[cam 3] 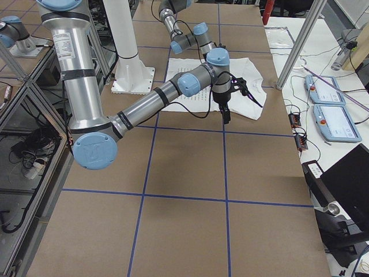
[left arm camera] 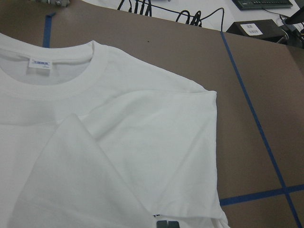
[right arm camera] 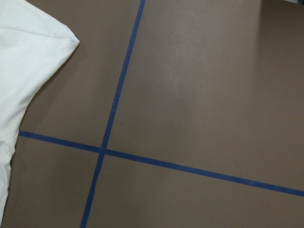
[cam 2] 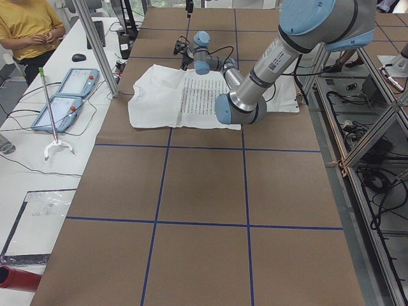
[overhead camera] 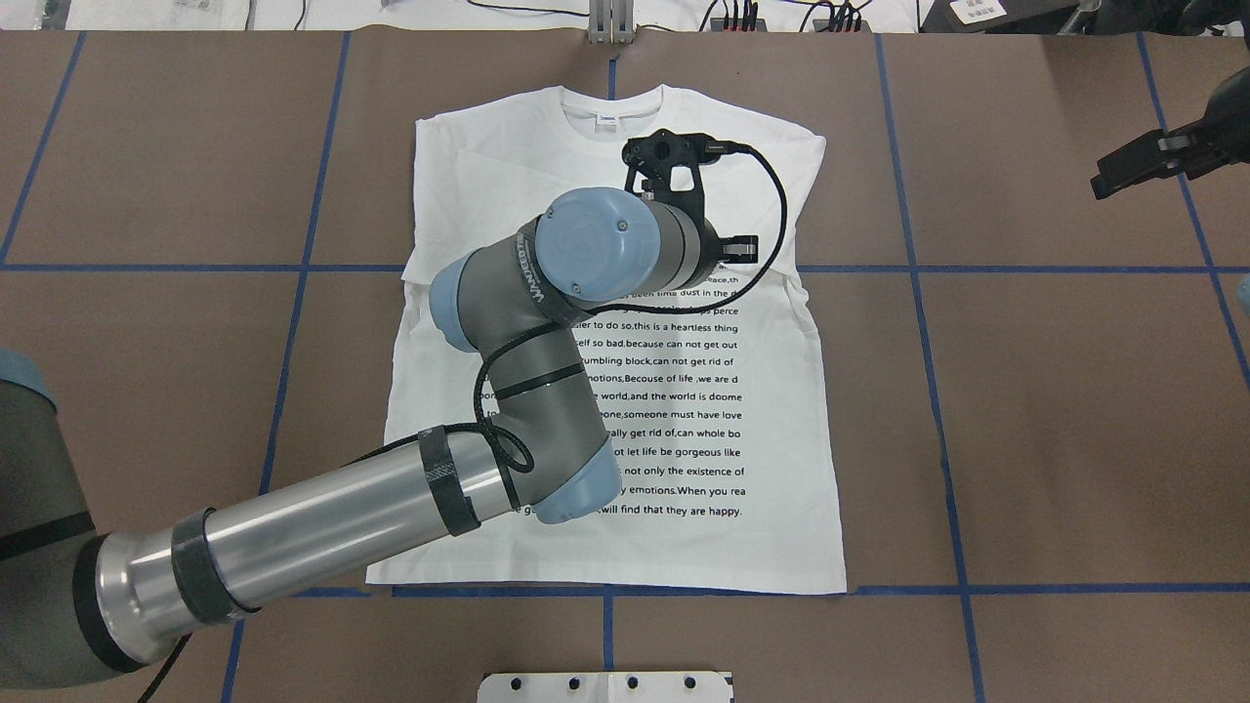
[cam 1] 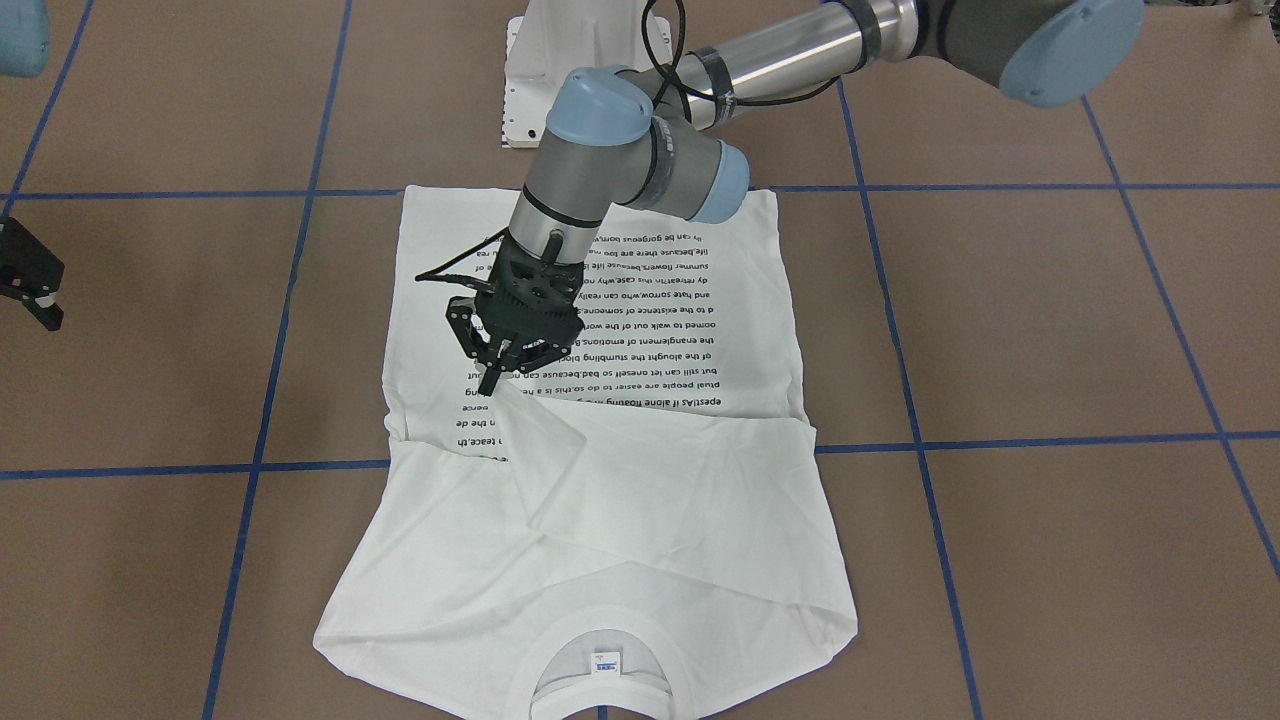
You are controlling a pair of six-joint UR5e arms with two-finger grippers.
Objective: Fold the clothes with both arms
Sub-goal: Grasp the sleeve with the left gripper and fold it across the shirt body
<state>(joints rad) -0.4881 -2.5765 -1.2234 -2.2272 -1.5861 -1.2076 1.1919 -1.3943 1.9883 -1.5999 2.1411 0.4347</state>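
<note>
The white T-shirt (cam 1: 680,500) lies flat on the brown table, printed text up, with its collar (cam 1: 600,690) toward the operators' side. It also shows in the overhead view (overhead camera: 684,547). Its sleeves are folded in over the chest. My left gripper (cam 1: 492,383) stands over the shirt's middle and is shut on a white sleeve fold, which rises to its tips. The left wrist view shows that fold (left arm camera: 85,180) and the collar tag (left arm camera: 42,63). My right gripper (cam 1: 35,300) hangs off to the side over bare table, open and empty, also seen overhead (overhead camera: 1108,181). Its wrist view shows only a shirt corner (right arm camera: 28,57).
The white pedestal base (cam 1: 570,70) stands behind the shirt's hem. Blue tape lines (cam 1: 1000,440) grid the brown table. Cables and plugs (overhead camera: 742,15) lie past the far edge. A seated person (cam 2: 25,25) and two tablets (cam 2: 64,95) are beside the table.
</note>
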